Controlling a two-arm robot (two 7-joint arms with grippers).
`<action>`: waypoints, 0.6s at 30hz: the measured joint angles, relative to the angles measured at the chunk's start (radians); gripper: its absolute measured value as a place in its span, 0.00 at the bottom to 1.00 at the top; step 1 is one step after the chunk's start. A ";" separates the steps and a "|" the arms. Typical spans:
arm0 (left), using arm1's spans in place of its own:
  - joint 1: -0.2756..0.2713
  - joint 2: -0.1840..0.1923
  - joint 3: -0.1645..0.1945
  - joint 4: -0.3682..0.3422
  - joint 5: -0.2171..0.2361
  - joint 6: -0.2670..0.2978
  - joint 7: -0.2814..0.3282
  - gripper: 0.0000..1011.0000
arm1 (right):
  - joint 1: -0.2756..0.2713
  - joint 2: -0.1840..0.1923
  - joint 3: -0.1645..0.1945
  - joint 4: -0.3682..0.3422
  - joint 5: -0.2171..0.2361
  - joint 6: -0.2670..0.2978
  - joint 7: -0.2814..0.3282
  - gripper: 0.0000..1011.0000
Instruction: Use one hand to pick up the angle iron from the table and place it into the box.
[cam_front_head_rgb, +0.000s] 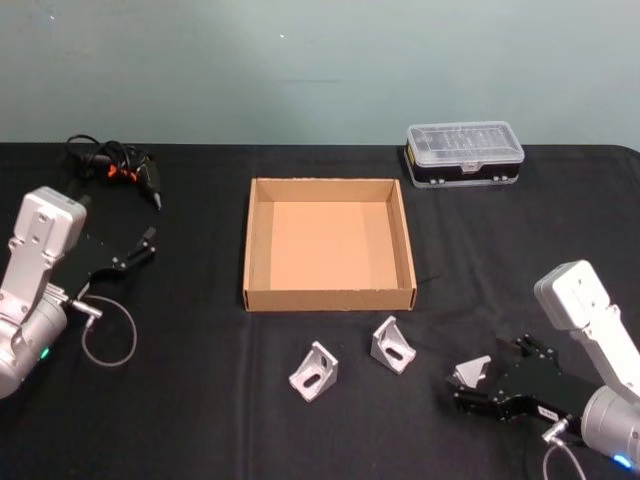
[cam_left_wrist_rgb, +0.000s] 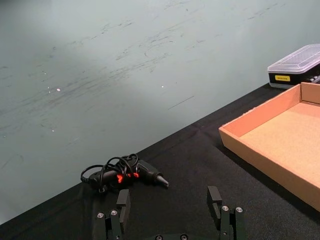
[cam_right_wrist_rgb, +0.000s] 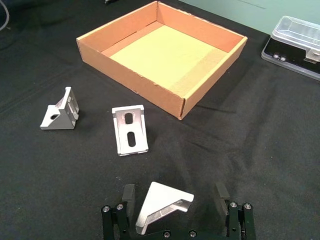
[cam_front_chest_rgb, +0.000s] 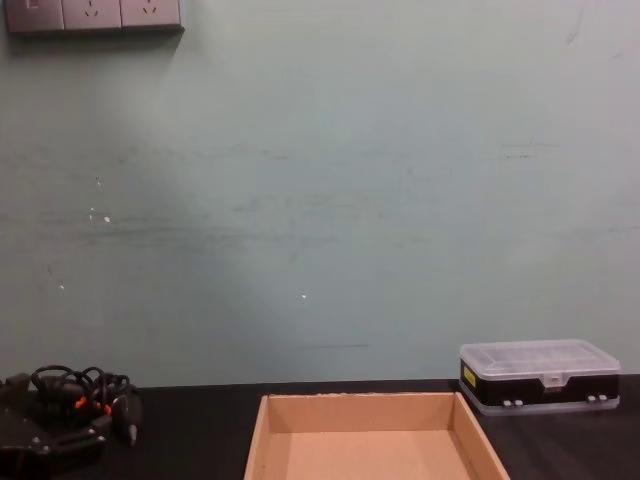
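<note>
Fingers (cam_right_wrist_rgb: 128, 194) of the long black right gripper (cam_right_wrist_rgb: 173, 195) stand spread on either side of a silver triangular metal angle iron (cam_right_wrist_rgb: 161, 206), which lies on the matte black table (cam_right_wrist_rgb: 260, 130) apart from the shallow tan cardboard box (cam_right_wrist_rgb: 150, 92); the left gripper (cam_left_wrist_rgb: 169, 199) rests open at the table's left.

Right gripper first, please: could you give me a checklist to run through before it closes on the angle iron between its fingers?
1. Right gripper open: ok.
2. Nearest angle iron lies between its fingers, touched by neither: ok.
3. Fingers low enough for a firm grip: cannot tell.
4. Box empty, top open: ok.
5. Two other angle irons lie between gripper and box, apart from the fingers: ok, though I would lift over them.
6. Left gripper open, parked at the left of the table, away from the box: ok.
</note>
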 joint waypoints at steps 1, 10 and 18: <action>0.000 0.000 0.000 0.000 0.000 0.000 0.000 1.00 | 0.000 -0.002 0.001 0.001 -0.001 0.001 0.000 0.99; 0.000 0.000 0.000 0.000 0.000 0.000 0.000 1.00 | -0.005 -0.024 0.015 0.010 -0.018 0.005 0.011 0.99; 0.000 0.000 0.000 0.000 0.000 0.000 0.000 1.00 | 0.001 -0.045 0.015 0.024 -0.036 0.010 0.028 0.99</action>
